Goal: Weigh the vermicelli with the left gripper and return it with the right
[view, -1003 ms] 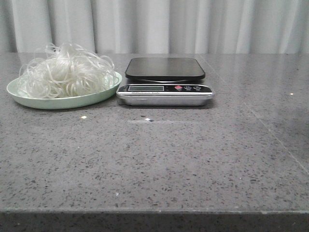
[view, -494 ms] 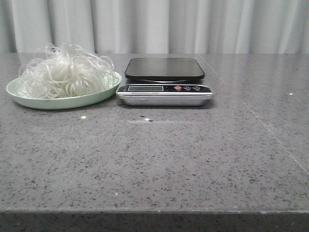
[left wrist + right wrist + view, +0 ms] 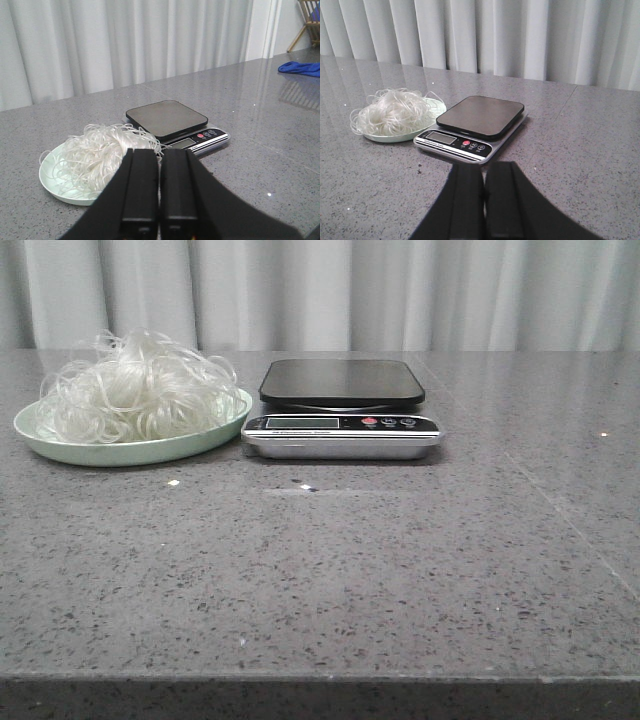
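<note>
While neither arm was seen in the front view, the vermicelli (image 3: pixel 135 385) was found heaped as a loose nest on a pale green plate (image 3: pixel 130 450) at ten o'clock on the grey worktop (image 3: pixel 330 570). A kitchen scale (image 3: pixel 342 408) was placed just beside the plate, toward twelve o'clock, its dark platform bare. In the left wrist view the left tool (image 3: pixel 159 192) was seen with fingers pressed together on nothing, apart from the vermicelli (image 3: pixel 102 157). In the right wrist view the right tool (image 3: pixel 484 205) was likewise seen closed and empty, short of the scale (image 3: pixel 472 125)
</note>
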### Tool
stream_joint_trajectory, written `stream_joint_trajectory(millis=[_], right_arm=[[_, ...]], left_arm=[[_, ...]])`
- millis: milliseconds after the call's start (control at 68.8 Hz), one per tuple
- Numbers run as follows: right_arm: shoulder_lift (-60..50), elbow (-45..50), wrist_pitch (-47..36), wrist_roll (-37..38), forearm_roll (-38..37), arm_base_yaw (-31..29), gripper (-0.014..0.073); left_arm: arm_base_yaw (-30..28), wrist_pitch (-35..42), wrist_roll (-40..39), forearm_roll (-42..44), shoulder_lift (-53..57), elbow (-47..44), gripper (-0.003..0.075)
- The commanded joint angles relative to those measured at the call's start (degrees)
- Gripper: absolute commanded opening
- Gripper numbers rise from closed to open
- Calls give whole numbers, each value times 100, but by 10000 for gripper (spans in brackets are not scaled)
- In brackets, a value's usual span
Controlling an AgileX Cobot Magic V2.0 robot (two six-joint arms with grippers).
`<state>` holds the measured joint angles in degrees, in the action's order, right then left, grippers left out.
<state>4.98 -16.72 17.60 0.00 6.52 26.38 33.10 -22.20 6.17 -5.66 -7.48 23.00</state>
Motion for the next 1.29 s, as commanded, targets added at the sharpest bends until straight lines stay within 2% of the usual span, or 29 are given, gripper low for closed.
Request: stream_joint_trajectory(millis=[0,349,451,727,843,960,1279], right_arm=[[60,-154,-393,-47,-15,-40,166],[60,-154,-398,-47,-15,-40,166],[60,-154,-398,-47,-15,-40,166],[60,-154,-398,-47,-15,-40,166],[60,-154,-403,-47,-15,-40,166],[60,-154,-403,-47,-15,-40,166],[60,-154,-403,-47,-15,-40,166]], left_arm=[[7,411,2,-30,-54,138,134],[-125,505,2,-30,-54,-123,134],[-645,678,2,24,-18,-437,134],[-2630,1663,-53,74,907,-1652,134],[-3014,1946,-53,74,900,-2027,134],[-3081,2567,-331,162,900,-2372,134],[-3014,2552,-802,410,900,-2359,134]])
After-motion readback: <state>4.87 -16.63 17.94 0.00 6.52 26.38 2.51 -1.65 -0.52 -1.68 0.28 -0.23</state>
